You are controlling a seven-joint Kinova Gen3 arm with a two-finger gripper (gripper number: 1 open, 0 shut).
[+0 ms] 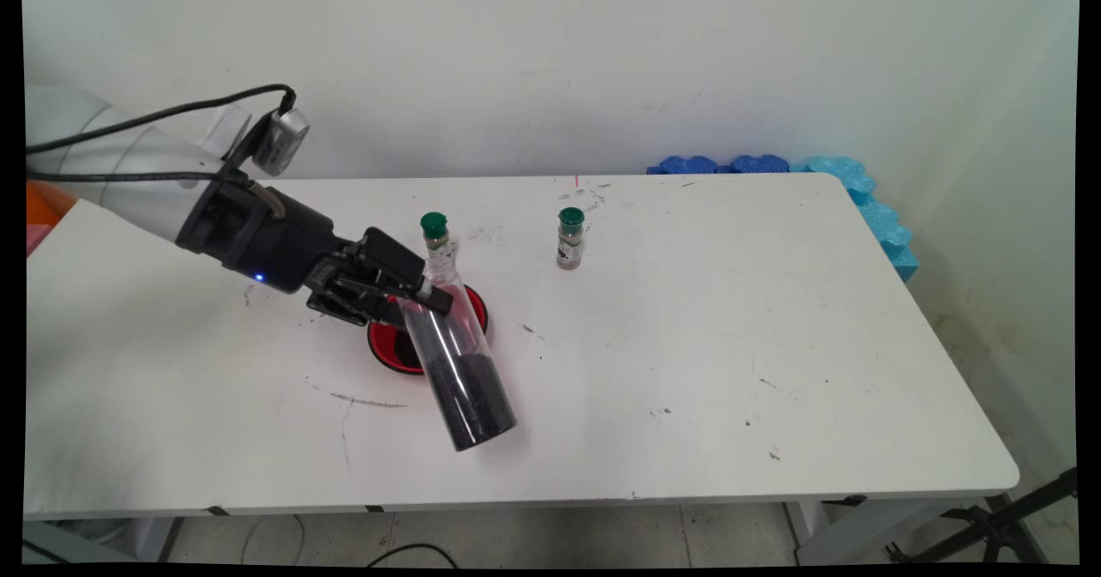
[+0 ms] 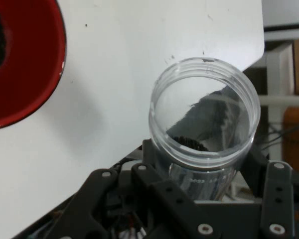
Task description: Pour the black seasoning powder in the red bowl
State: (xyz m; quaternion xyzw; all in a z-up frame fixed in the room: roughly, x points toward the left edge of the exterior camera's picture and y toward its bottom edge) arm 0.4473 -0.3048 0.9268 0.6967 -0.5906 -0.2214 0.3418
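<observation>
no readable text anywhere, label on the small green-capped jar (image 1: 570, 239) too small to read

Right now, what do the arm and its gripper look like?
The arm is white and rounded, ending in a black wrist section with a small blue light. Black cables run along it to a small silver box. The gripper is black, with a bolted two-finger linkage.

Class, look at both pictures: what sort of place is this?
Probably a robotics lab: a bare white table against a plain wall, blue foam padding at its edge, and a black two-finger gripper holding a clear plastic jar.
</observation>
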